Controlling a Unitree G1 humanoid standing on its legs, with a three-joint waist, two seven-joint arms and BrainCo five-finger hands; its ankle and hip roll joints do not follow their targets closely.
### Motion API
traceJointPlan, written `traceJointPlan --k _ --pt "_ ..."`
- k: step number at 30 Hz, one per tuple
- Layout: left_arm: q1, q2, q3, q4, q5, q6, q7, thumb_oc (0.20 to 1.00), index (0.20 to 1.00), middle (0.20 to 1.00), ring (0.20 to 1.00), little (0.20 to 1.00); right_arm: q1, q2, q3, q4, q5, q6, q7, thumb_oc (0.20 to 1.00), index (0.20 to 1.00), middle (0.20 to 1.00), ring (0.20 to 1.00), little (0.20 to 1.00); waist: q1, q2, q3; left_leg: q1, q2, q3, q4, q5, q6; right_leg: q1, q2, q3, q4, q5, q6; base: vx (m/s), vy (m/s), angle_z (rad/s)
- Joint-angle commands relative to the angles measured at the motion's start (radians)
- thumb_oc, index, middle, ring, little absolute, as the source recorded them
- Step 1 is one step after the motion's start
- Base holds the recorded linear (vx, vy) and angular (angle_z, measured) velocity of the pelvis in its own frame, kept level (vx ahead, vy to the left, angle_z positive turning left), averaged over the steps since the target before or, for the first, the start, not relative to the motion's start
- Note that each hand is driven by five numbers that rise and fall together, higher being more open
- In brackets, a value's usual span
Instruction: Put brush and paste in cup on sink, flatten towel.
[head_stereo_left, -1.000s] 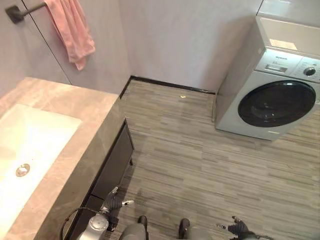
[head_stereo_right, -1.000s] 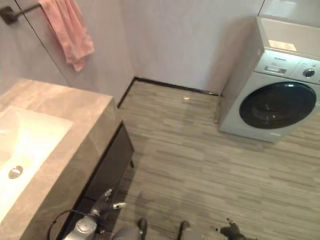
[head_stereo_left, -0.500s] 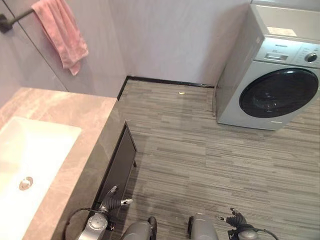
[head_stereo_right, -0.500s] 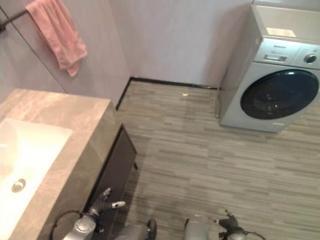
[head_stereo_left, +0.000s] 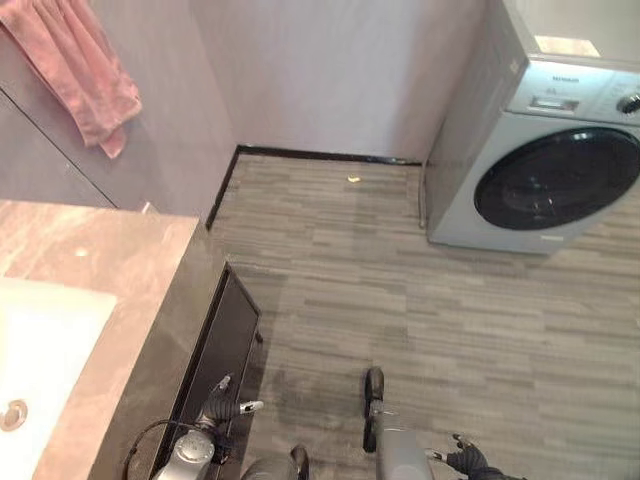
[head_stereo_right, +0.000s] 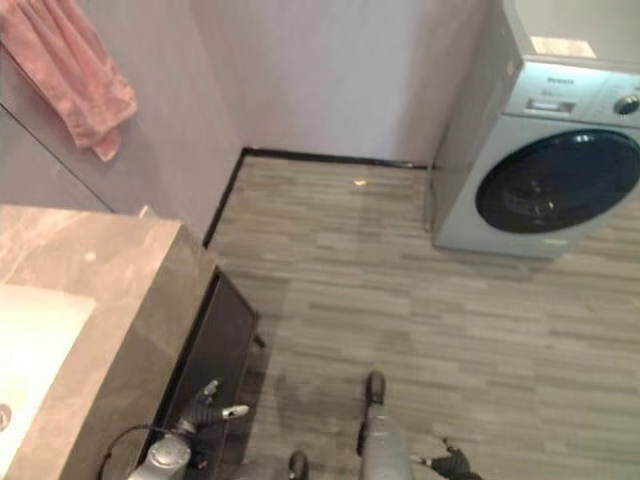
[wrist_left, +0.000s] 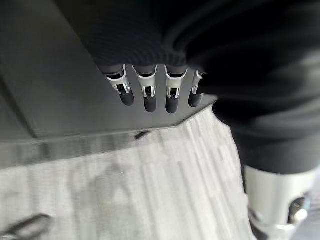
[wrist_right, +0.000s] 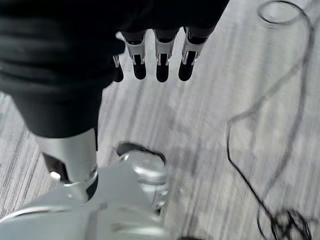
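A pink towel (head_stereo_left: 78, 78) hangs bunched against the grey wall at the upper left, above a beige marble counter (head_stereo_left: 120, 262). A white sink basin (head_stereo_left: 45, 340) is set into the counter, with its drain (head_stereo_left: 12, 414) at the left edge. My left hand (head_stereo_left: 226, 404) hangs low beside the counter's dark cabinet front, its fingers (wrist_left: 150, 95) relaxed and holding nothing. My right hand (head_stereo_left: 466, 461) hangs low at the bottom right over the floor, its fingers (wrist_right: 157, 62) straight and holding nothing.
A silver washing machine (head_stereo_left: 555, 150) with a dark round door stands at the right against the wall. A dark cabinet (head_stereo_left: 222, 345) sits under the counter. Grey striped floor (head_stereo_left: 400, 270) runs between them, with a small yellow speck (head_stereo_left: 353, 179) near the skirting.
The whole picture has shifted, so the camera has moved: towel and sink now lie nearer the left edge. Both hands stay hanging low and holding nothing.
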Motion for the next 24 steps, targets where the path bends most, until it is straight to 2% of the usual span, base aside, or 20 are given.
traceJointPlan --k 1,2,3,4,5,6,7,8,9,10,11,12,13,14,15,17,18,20,23,24 --pt "-0.035 0.045 0.024 -0.047 0.003 -0.022 0.011 1.000 1.000 1.000 1.000 1.000 -0.031 -0.046 0.001 0.011 0.026 -0.018 0.000 1.000 1.000 1.000 1.000 1.000 0.003 -0.037 0.003 -0.015 -0.032 -0.017 0.269 0.232 -0.044 0.082 0.017 -0.023 -0.085 0.015 0.004 0.28 -0.280 0.35" --pt "-0.045 0.052 0.018 -0.051 0.003 -0.020 0.008 1.000 1.000 1.000 1.000 1.000 -0.033 -0.051 0.005 0.007 0.034 -0.021 -0.002 1.000 1.000 1.000 1.000 1.000 0.008 -0.050 0.017 -0.085 -0.025 -0.018 0.377 0.301 -0.059 0.108 0.020 -0.032 -0.092 0.002 -0.016 0.19 -0.320 0.17" --pt "-0.060 0.058 0.012 -0.054 0.002 -0.017 0.011 1.000 1.000 1.000 1.000 1.000 -0.037 -0.061 0.011 -0.001 0.039 -0.027 -0.008 1.000 1.000 1.000 1.000 1.000 0.017 -0.064 0.037 -0.151 -0.006 0.001 0.483 0.352 -0.058 0.133 0.019 -0.044 -0.096 -0.011 -0.040 0.11 -0.299 -0.01" --pt "-0.079 0.063 0.008 -0.057 -0.001 -0.015 0.010 1.000 1.000 1.000 1.000 1.000 -0.048 -0.069 0.016 -0.004 0.048 -0.027 -0.009 1.000 1.000 1.000 1.000 1.000 0.027 -0.069 0.057 -0.202 -0.001 0.015 0.550 0.344 -0.046 0.152 0.032 -0.048 -0.098 -0.028 -0.059 0.19 -0.338 0.03" --pt "-0.095 0.070 0.007 -0.059 -0.001 -0.012 0.017 1.000 1.000 1.000 1.000 1.000 -0.061 -0.076 0.018 -0.009 0.050 -0.025 -0.016 1.000 1.000 1.000 1.000 1.000 0.037 -0.078 0.064 -0.259 0.007 0.047 0.547 0.328 -0.033 0.174 0.043 -0.054 -0.101 -0.062 -0.075 0.14 -0.215 0.09" --pt "-0.095 0.069 0.007 -0.058 -0.002 -0.012 0.017 1.000 1.000 1.000 1.000 1.000 -0.061 -0.076 0.018 -0.009 0.050 -0.025 -0.016 1.000 1.000 1.000 1.000 1.000 0.039 -0.076 0.064 -0.260 0.009 0.047 0.550 0.325 -0.033 0.174 0.045 -0.054 -0.099 -0.063 -0.075 0.28 -0.213 0.12" --pt "-0.112 0.073 0.003 -0.053 -0.002 -0.015 0.026 1.000 1.000 1.000 1.000 1.000 -0.066 -0.086 0.001 -0.007 0.060 -0.026 -0.025 1.000 1.000 1.000 1.000 1.000 0.045 -0.080 0.070 -0.354 0.015 0.121 0.474 0.277 -0.026 0.210 0.043 -0.063 -0.106 -0.087 -0.068 0.16 -0.077 0.20" --pt "-0.112 0.073 0.003 -0.053 -0.002 -0.015 0.026 1.000 1.000 1.000 1.000 1.000 -0.066 -0.086 0.001 -0.007 0.060 -0.026 -0.025 1.000 1.000 1.000 1.000 1.000 0.045 -0.079 0.070 -0.354 0.015 0.121 0.475 0.276 -0.026 0.210 0.043 -0.063 -0.105 -0.088 -0.068 0.30 -0.121 0.23" --pt "-0.119 0.074 0.004 -0.046 -0.003 -0.018 0.034 1.000 1.000 1.000 1.000 1.000 -0.065 -0.085 -0.004 -0.011 0.070 -0.029 -0.027 1.000 1.000 1.000 1.000 1.000 0.045 -0.080 0.070 -0.381 0.037 0.152 0.431 0.261 -0.036 0.228 0.046 -0.069 -0.108 -0.106 -0.065 0.23 -0.046 0.31" --pt "-0.134 0.074 0.006 -0.029 -0.003 -0.023 0.040 1.000 1.000 1.000 1.000 1.000 -0.068 -0.086 -0.005 -0.025 0.074 -0.036 -0.026 1.000 1.000 1.000 1.000 1.000 0.059 -0.086 0.075 -0.423 0.037 0.199 0.326 0.297 -0.031 0.241 0.049 -0.075 -0.111 -0.117 -0.066 0.23 -0.046 0.27" --pt "-0.134 0.074 0.006 -0.029 -0.003 -0.023 0.040 1.000 1.000 1.000 1.000 1.000 -0.068 -0.086 -0.005 -0.026 0.074 -0.036 -0.026 1.000 1.000 1.000 1.000 1.000 0.060 -0.087 0.075 -0.421 0.036 0.200 0.323 0.297 -0.031 0.241 0.047 -0.074 -0.111 -0.118 -0.066 0.21 0.004 0.19" --pt "-0.133 0.079 0.010 -0.032 -0.004 -0.025 0.043 1.000 1.000 1.000 1.000 1.000 -0.070 -0.089 0.005 -0.038 0.061 -0.038 -0.026 1.000 1.000 1.000 1.000 1.000 0.076 -0.086 0.072 -0.441 0.025 0.197 0.236 0.313 -0.029 0.259 0.056 -0.073 -0.115 -0.128 -0.063 0.33 0.040 0.06" --pt "-0.132 0.079 0.020 -0.022 -0.004 -0.024 0.047 1.000 1.000 1.000 1.000 1.000 -0.070 -0.083 0.020 -0.054 0.044 -0.038 -0.022 1.000 1.000 1.000 1.000 1.000 0.096 -0.077 0.066 -0.446 0.031 0.183 0.092 0.389 -0.040 0.291 0.082 -0.066 -0.121 -0.146 -0.061 0.34 0.038 -0.05" --pt "-0.131 0.079 0.020 -0.022 -0.004 -0.024 0.047 1.000 1.000 1.000 1.000 1.000 -0.069 -0.083 0.020 -0.054 0.044 -0.038 -0.023 1.000 1.000 1.000 1.000 1.000 0.097 -0.080 0.071 -0.435 0.028 0.186 0.085 0.390 -0.041 0.298 0.079 -0.064 -0.121 -0.148 -0.060 0.34 0.043 -0.20" --pt "-0.128 0.078 0.024 -0.014 -0.002 -0.025 0.051 1.000 1.000 1.000 1.000 1.000 -0.066 -0.080 0.031 -0.064 0.031 -0.040 -0.024 1.000 1.000 1.000 1.000 1.000 0.106 -0.076 0.069 -0.441 0.036 0.195 0.015 0.440 -0.055 0.319 0.089 -0.064 -0.125 -0.162 -0.060 0.24 0.033 -0.24" --pt "-0.122 0.078 0.037 -0.017 -0.003 -0.024 0.054 1.000 1.000 1.000 1.000 1.000 -0.056 -0.074 0.043 -0.077 0.014 -0.039 -0.019 1.000 1.000 1.000 1.000 1.000 0.115 -0.073 0.060 -0.441 0.061 0.241 -0.070 0.478 -0.068 0.353 0.100 -0.069 -0.130 -0.180 -0.058 0.40 0.090 -0.14" --pt "-0.117 0.078 0.042 -0.024 0.002 -0.020 0.053 1.000 1.000 1.000 1.000 1.000 -0.047 -0.067 0.053 -0.076 -0.004 -0.036 -0.018 1.000 1.000 1.000 1.000 1.000 0.112 -0.078 0.050 -0.415 0.080 0.324 -0.087 0.484 -0.078 0.391 0.095 -0.080 -0.127 -0.213 -0.053 0.31 0.090 -0.12" --pt "-0.110 0.074 0.045 -0.022 0.003 -0.019 0.050 1.000 1.000 1.000 1.000 1.000 -0.047 -0.059 0.057 -0.067 -0.014 -0.031 -0.013 1.000 1.000 1.000 1.000 1.000 0.121 -0.074 0.040 -0.396 0.093 0.350 -0.108 0.496 -0.059 0.397 0.100 -0.084 -0.128 -0.207 -0.048 0.23 0.099 -0.01" --pt "-0.103 0.078 0.045 -0.020 -0.003 -0.022 0.055 1.000 1.000 1.000 1.000 1.000 -0.042 -0.035 0.066 -0.030 -0.047 -0.025 -0.013 1.000 1.000 1.000 1.000 1.000 0.137 -0.101 0.005 -0.394 0.073 0.324 -0.029 0.446 -0.033 0.447 0.060 -0.085 -0.127 -0.241 -0.029 0.33 0.179 -0.06" --pt "-0.103 0.078 0.045 -0.020 -0.003 -0.022 0.055 1.000 1.000 1.000 1.000 1.000 -0.042 -0.035 0.066 -0.030 -0.047 -0.025 -0.013 1.000 1.000 1.000 1.000 1.000 0.137 -0.101 0.005 -0.394 0.073 0.324 -0.029 0.446 -0.033 0.447 0.060 -0.085 -0.127 -0.241 -0.029 0.46 0.359 0.05"
